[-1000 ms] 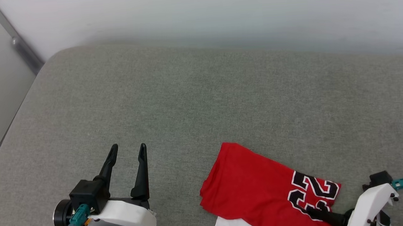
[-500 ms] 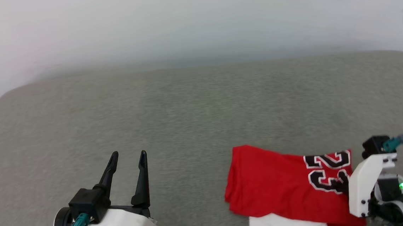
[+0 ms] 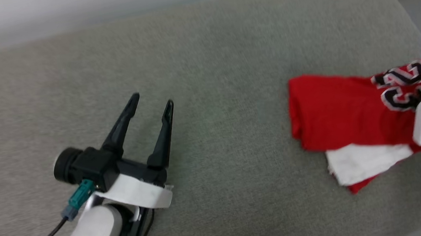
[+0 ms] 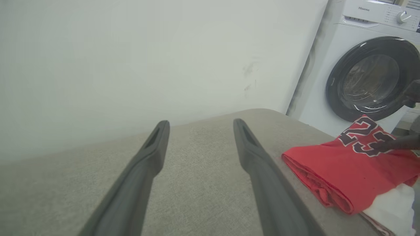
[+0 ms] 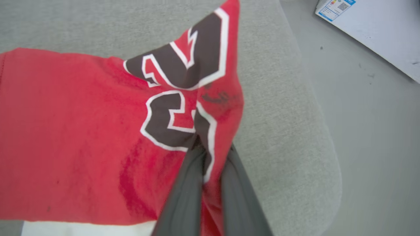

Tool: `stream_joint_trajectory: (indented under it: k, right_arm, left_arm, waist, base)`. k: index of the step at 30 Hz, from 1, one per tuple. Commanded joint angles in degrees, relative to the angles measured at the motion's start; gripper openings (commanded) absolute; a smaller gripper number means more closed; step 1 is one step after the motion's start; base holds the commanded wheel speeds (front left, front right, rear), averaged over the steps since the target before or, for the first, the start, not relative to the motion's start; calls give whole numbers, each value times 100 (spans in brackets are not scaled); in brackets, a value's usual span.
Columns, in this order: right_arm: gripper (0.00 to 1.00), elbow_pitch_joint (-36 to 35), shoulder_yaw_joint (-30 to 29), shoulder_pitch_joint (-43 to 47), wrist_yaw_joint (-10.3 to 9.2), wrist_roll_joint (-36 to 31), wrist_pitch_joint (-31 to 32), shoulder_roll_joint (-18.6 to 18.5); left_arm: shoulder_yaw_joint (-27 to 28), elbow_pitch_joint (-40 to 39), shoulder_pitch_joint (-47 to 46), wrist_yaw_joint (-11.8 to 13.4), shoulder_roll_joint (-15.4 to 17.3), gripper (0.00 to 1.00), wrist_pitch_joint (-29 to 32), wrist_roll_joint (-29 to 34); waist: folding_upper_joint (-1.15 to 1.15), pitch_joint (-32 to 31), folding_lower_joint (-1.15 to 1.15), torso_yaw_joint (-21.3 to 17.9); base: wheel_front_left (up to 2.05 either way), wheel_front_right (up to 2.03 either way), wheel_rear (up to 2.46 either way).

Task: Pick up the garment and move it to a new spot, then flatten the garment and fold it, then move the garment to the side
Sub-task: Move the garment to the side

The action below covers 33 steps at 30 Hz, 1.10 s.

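Red folded jersey garment [image 3: 336, 109], black white-outlined numerals, is lying on grey woven padding [image 3: 206, 59]; right pincer [image 5: 210, 147] is pinching its corner, left pincer [image 3: 151, 99] gaping empty

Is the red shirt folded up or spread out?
Folded. The garment lies in stacked layers, white layer peeking out beneath; the right gripper pinches one corner up.

Bright even light, faint soft shadows, head view motion-blurred

R hand [image 5: 210, 150] tips hidden in garment [image 5: 82, 131] (pinched fold).
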Motion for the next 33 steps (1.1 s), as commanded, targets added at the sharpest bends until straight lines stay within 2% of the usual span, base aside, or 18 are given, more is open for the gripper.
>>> stream_joint_trajectory:
  k: [1, 11, 15, 16, 17, 18, 22, 27, 32, 33]
  right_arm:
    - [0, 82, -127, -244, -6, -53, -98, -27]
    - [0, 709, -1558, -1294, -6, -909, -1296, -79]
    - [0, 963, -2128, -1576, -6, -1326, -1713, 99]
    - [15, 1023, -2236, -1623, -6, -1465, -1823, 137]
    - [47, 1095, -2364, -1655, -6, -1586, -1917, 199]
    - [100, 1163, -2480, -1693, -5, -1673, -2015, 291]
    - [100, 1324, -2746, -1736, -7, -2129, -2414, 417]
    - [100, 1370, -2979, -1621, -6, -2285, -2728, 517]
    - [100, 1270, -3006, -1183, -6, -2358, -2910, 450]
    - [100, 1170, -2915, -924, -6, -2330, -3008, 485]
  left_arm:
    - [-3, -62, -186, -43, 73, 100, 49, 55]
    - [-107, -415, -1053, -294, 264, 100, 369, 291]
    - [-133, -458, -1222, -341, 304, 100, 414, 316]
    - [-136, -449, -1240, -340, 323, 100, 423, 326]
    - [-133, -431, -1255, -327, 330, 100, 427, 333]
    - [-129, -415, -1258, -316, 326, 100, 427, 330]
    - [-120, -319, -1192, -307, 344, 100, 350, 313]
    - [-129, -137, -1003, -268, 281, 100, 243, 216]
    - [-128, 184, -678, -177, 82, 100, 73, 39]
    - [-100, 312, -473, -98, -3, 100, 18, -55]
  waist:
    - [0, 819, 0, -448]
    - [0, 1841, 0, -339]
    - [0, 2036, 0, -244]
    - [0, 2071, 0, -217]
    - [0, 2089, 0, -196]
    - [0, 2095, 0, -180]
    - [0, 2010, 0, -134]
    - [0, 1635, 0, -110]
    - [0, 928, 0, -5]
    - [0, 589, 0, 53]
  base:
    - [0, 0, 0]
    - [0, 0, 0]
    - [0, 0, 0]
    - [0, 0, 0]
    - [0, 0, 0]
    - [0, 0, 0]
    - [0, 0, 0]
    - [0, 0, 0]
    - [0, 0, 0]
    - [0, 0, 0]
